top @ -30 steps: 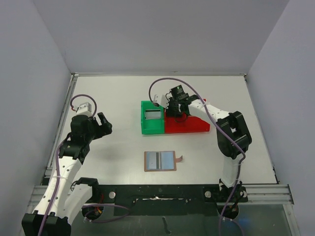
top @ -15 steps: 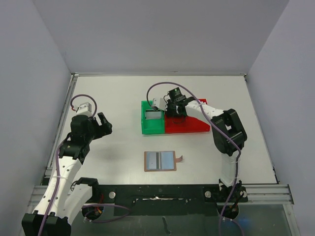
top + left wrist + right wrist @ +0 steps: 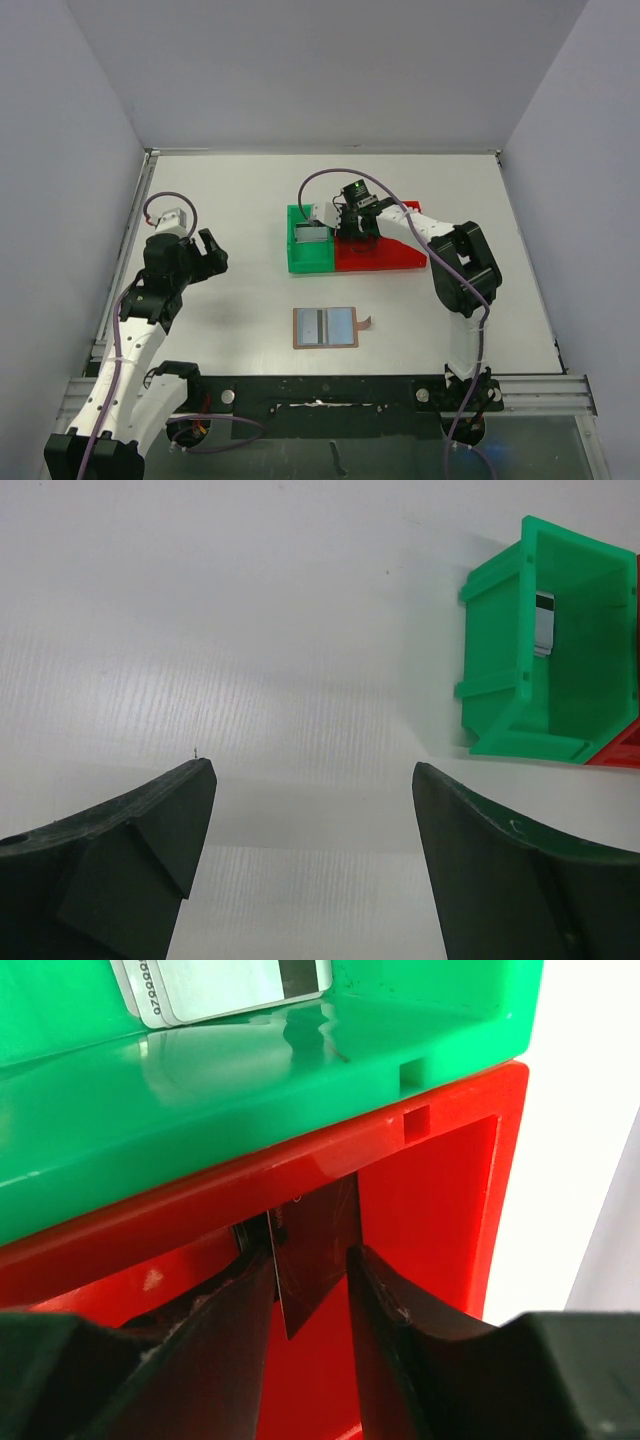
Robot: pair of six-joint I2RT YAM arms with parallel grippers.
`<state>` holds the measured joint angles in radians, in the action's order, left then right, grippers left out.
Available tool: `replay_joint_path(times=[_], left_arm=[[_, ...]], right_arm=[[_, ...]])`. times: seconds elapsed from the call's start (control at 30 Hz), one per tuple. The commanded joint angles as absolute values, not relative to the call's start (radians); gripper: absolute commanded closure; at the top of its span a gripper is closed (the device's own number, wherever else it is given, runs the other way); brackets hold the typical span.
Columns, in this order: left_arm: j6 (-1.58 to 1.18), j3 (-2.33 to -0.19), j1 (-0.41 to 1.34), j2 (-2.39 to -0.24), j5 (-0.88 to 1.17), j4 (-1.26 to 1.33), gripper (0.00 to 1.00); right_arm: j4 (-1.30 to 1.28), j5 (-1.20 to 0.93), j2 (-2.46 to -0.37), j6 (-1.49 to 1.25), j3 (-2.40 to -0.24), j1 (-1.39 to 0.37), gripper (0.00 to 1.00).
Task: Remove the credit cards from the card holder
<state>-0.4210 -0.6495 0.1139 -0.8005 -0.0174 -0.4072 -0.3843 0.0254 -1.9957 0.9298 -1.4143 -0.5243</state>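
Observation:
The card holder point(image 3: 325, 327) lies open and flat on the table, near the front, with its strap tab to the right. My right gripper point(image 3: 352, 232) reaches down into the red bin point(image 3: 390, 258). In the right wrist view its jaws point(image 3: 308, 1260) stand apart around a black credit card point(image 3: 315, 1250), which stands on edge and leans against the left finger, loose. A silver-grey credit card point(image 3: 225, 990) lies in the green bin point(image 3: 250, 1090). My left gripper point(image 3: 312, 770) hovers open and empty over bare table at the left point(image 3: 205, 250).
The green bin point(image 3: 310, 262) and red bin sit side by side at mid table, touching. From the left wrist the green bin point(image 3: 520, 670) shows at upper right with the silver card point(image 3: 544, 625) inside. Grey walls enclose the table.
My right gripper shifted slightly left and down into the red bin, and its jaws have parted from the black card. The left arm and card holder have not moved.

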Motion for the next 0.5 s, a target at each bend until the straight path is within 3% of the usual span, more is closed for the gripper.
replay_joint_path(times=[0.0,0.47], left_arm=[[-0.403,-0.661,0.107,-0.802,0.001,-0.35,0.2],[-0.399,-0.663,0.107,-0.825,0.034,-0.351,0.2]], right_arm=[[-0.384,0.025,-1.95,0.913,-1.419,-0.528,0.64],[-0.404,0.029,-1.95,0.841,-1.462,-0.537,0.56]])
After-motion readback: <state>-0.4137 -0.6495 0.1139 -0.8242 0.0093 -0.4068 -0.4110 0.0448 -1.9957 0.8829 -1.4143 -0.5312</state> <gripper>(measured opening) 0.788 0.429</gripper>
